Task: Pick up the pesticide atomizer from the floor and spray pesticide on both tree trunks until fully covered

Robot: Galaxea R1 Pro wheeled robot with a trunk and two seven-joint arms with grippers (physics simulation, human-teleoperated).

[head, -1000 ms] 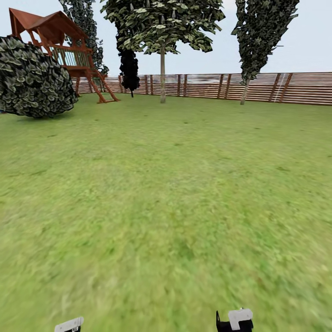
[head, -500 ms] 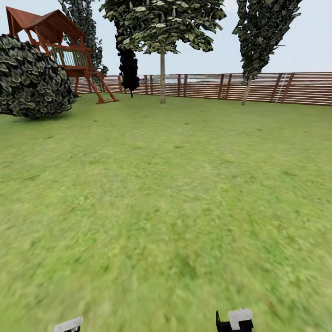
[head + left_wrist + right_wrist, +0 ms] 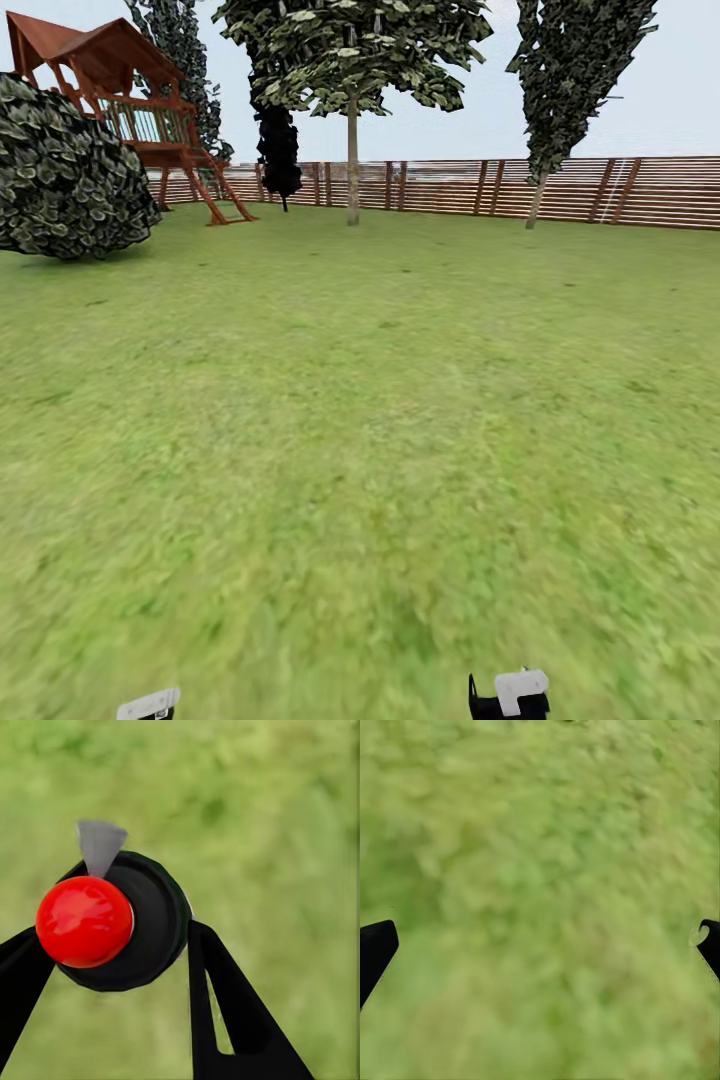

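Note:
In the left wrist view my left gripper [image 3: 112,937] is shut on the pesticide atomizer [image 3: 142,919], a round black body topped by a red ball [image 3: 84,921] and a grey nozzle [image 3: 100,846], held above blurry grass. The right wrist view has my right gripper [image 3: 544,941] open over bare grass, both black fingertips at the frame's sides. Far off by the fence stand a tree with a pale straight trunk [image 3: 352,165] and a tree with a leaning trunk [image 3: 535,200]. Bits of my left arm [image 3: 150,704] and right arm [image 3: 510,694] show at the head view's lower edge.
Green lawn [image 3: 380,420] stretches ahead to a brown slatted fence [image 3: 600,188]. A large round bush [image 3: 65,175] and a red wooden playhouse [image 3: 130,100] with a ladder stand at the far left. A near-black thin tree [image 3: 279,150] is by the fence.
The whole head view has shifted slightly, with the bush and playhouse sliding leftward: the camera moved. Both arms keep their places in the picture.

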